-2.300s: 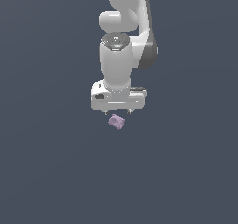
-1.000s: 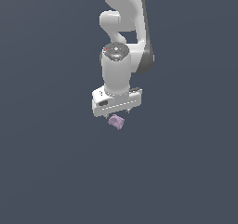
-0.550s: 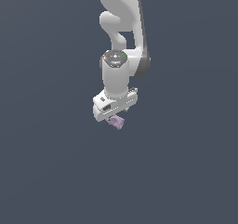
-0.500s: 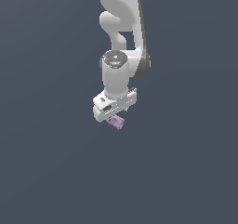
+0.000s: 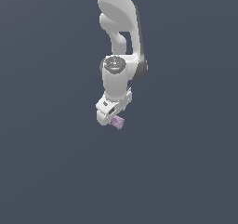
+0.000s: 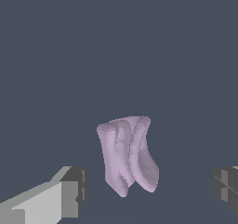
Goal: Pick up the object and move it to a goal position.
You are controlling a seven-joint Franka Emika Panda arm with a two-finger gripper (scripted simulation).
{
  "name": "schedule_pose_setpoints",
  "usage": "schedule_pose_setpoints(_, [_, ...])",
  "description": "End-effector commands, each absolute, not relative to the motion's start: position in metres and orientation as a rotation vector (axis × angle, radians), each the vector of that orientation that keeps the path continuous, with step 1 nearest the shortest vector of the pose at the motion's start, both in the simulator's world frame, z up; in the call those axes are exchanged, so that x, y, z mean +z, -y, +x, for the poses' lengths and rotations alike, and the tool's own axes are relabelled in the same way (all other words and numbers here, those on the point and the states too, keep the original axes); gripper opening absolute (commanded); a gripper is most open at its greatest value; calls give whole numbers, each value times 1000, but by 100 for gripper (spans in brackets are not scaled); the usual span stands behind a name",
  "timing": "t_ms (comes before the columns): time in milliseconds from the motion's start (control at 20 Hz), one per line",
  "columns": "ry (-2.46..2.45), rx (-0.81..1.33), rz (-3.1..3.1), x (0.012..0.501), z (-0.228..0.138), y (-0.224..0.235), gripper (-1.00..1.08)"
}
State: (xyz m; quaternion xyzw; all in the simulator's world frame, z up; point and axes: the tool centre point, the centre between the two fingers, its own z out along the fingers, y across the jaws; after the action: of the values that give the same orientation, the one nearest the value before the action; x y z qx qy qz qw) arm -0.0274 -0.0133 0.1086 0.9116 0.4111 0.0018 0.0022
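The white arm (image 5: 118,42) hangs down over the plain dark grey floor (image 5: 51,172). Its gripper (image 5: 113,121) is tilted. In the wrist view, the 2 fingers (image 6: 72,190) stand wide apart and nothing touches them. The lilac object (image 6: 128,153) lies between them on the floor, just under the gripper.

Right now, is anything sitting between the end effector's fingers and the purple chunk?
Nothing visible does. In the wrist view the purple chunk lies in the open gap between the two fingers, apart from both, with only bare grey surface around it. No other thing shows in either view.
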Motion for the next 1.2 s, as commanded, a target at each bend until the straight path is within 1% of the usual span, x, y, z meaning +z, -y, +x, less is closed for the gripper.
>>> schedule_pose_setpoints(0, [-1366,4,2825,104,-30,14,100])
schedule_pose_setpoints(400, [-1507,0,2756,94,-36,14,100])
schedule_pose_setpoints(800, [-1525,0,2747,92,-37,14,100])
schedule_pose_setpoints(1150, [-1529,0,2744,67,-38,14,100])
